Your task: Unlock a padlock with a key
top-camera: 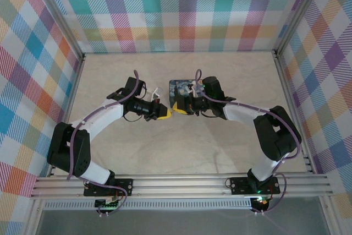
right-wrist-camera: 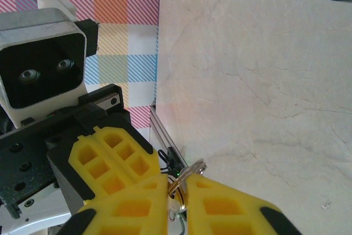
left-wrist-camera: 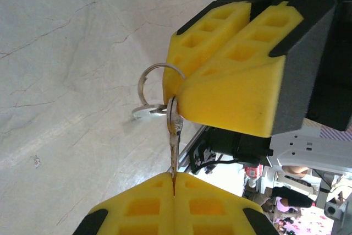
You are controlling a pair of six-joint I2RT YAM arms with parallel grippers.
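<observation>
Two grippers meet over the table, both at the key: the left gripper is pressed shut on the tip of its slim silver blade, the right gripper is closing on its head, which carries a round ring.

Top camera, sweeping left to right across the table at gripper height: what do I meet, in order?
left arm → left gripper → right gripper → right arm
</observation>
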